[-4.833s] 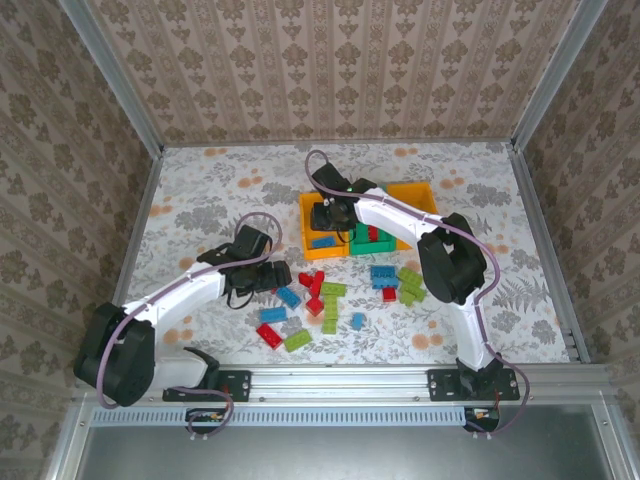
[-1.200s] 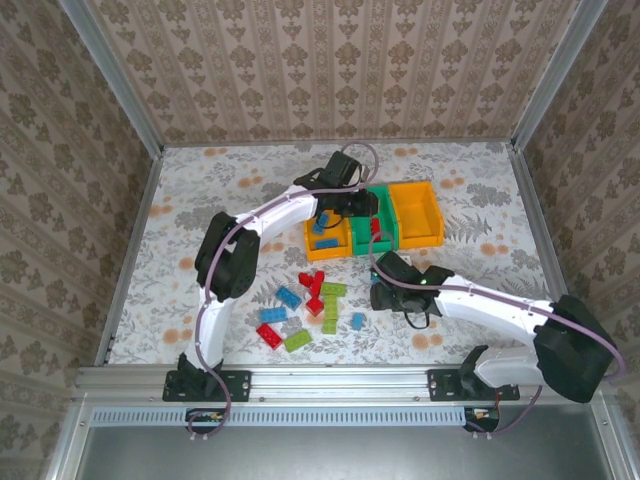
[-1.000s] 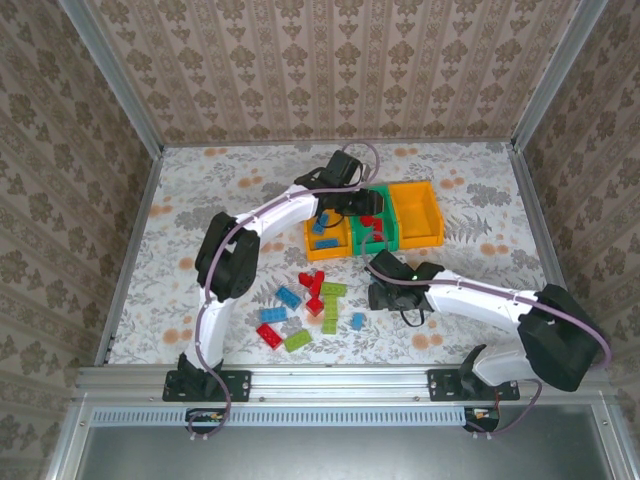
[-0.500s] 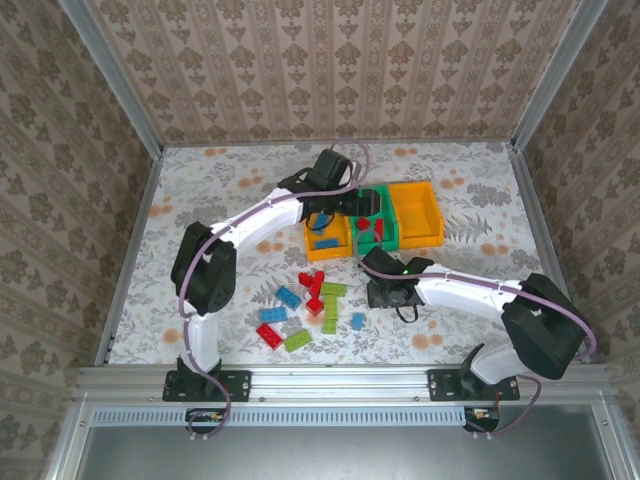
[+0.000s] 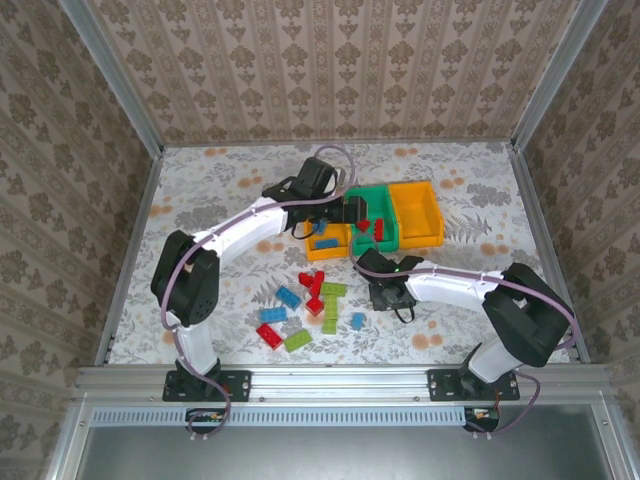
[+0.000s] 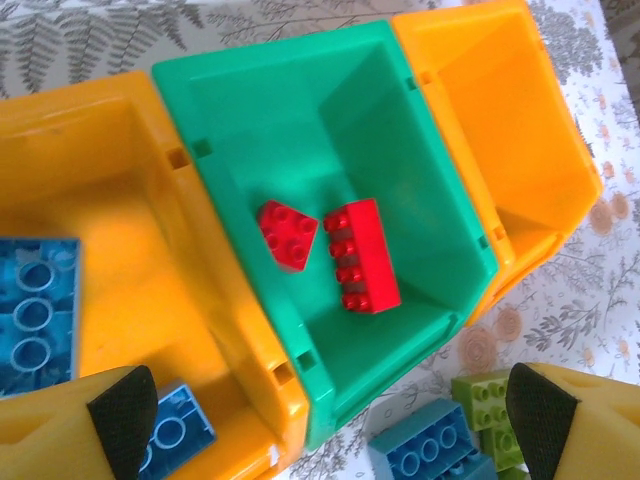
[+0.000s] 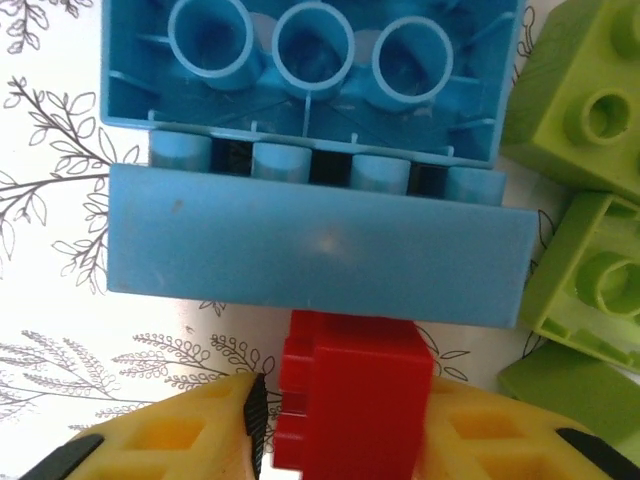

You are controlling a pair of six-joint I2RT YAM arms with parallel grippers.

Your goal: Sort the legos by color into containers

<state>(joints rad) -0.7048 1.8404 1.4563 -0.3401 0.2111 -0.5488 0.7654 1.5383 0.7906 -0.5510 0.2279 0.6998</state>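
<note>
The left gripper (image 6: 330,425) hangs over the 3 containers (image 5: 372,222) at the far middle of the surface (image 5: 220,200), its jaws spread wide and holding nothing. Its wrist view looks into the green bin (image 6: 330,130), where 2 red legos (image 6: 362,255) lie, with blue ones (image 6: 35,310) in the orange bin to its left (2 visible). Nearer, the right gripper (image 7: 345,440) is down among the loose legos (image 5: 310,300). From above its grip is hidden under the wrist. The wrist view shows narrow jaws closing around a red brick (image 7: 355,385) that butts against a blue stack (image 7: 310,250), with green bricks (image 7: 590,280) crowding the right.
</note>
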